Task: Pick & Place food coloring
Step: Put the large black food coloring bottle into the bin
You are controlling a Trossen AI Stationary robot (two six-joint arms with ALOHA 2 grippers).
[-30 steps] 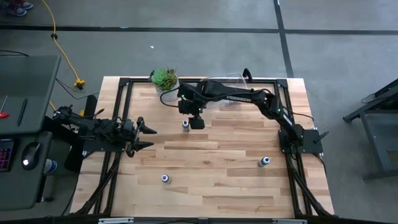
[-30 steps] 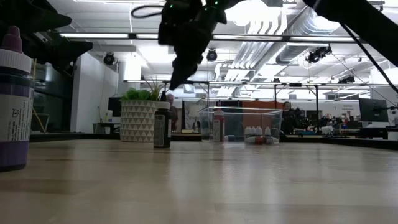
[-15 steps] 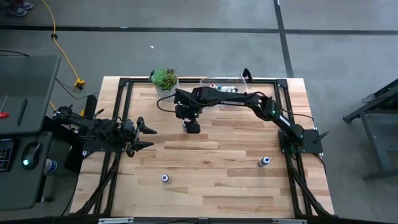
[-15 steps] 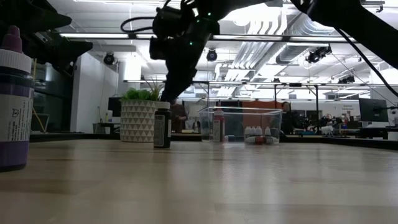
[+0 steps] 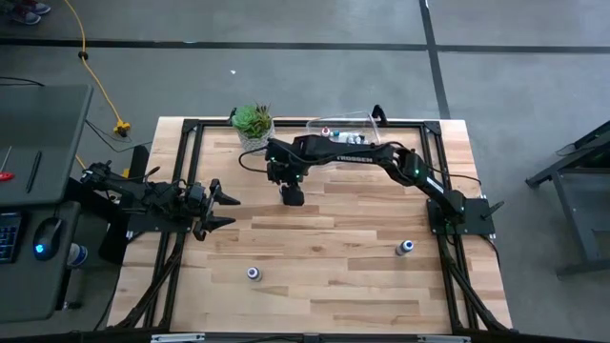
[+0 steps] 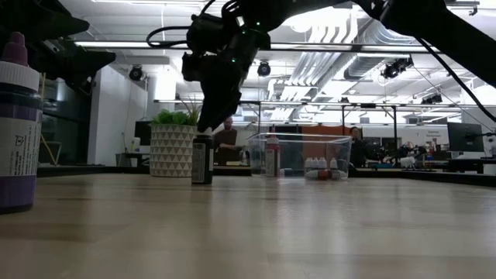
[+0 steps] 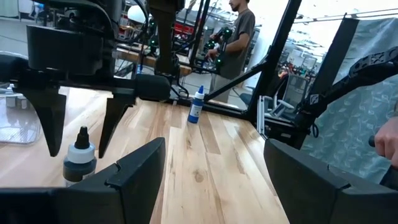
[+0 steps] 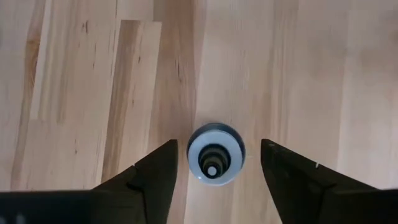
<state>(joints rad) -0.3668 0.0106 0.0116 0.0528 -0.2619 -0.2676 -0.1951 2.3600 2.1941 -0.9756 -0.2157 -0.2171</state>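
The right tool (image 5: 292, 195) hangs over the middle of the wooden surface (image 5: 334, 286), straight above a dark food coloring bottle (image 6: 202, 160) that stands upright just in front of the potted plant (image 5: 253, 121). In the right wrist view the bottle's round cap (image 8: 216, 154) sits between the two dark fingers (image 8: 146, 177), which are spread wide on either side of it with wood showing in the gaps; they do not touch it.

At the far edge of the surface stands a clear plastic bin (image 5: 343, 129). The low view shows it holding a tall pale bottle with a red top (image 6: 271, 160) and a row of small bottles (image 6: 321, 169) along its bottom.

Two more food coloring bottles stand loose and upright, well apart: one near the right arm's base (image 5: 404, 248), and a purple one towards the front of the surface (image 5: 253, 274), right by the low camera.

The left tool (image 5: 221, 210) waits at the surface's left edge, its fingers spread and holding nothing.

A person (image 7: 239, 31) stands in the room beyond the surface.
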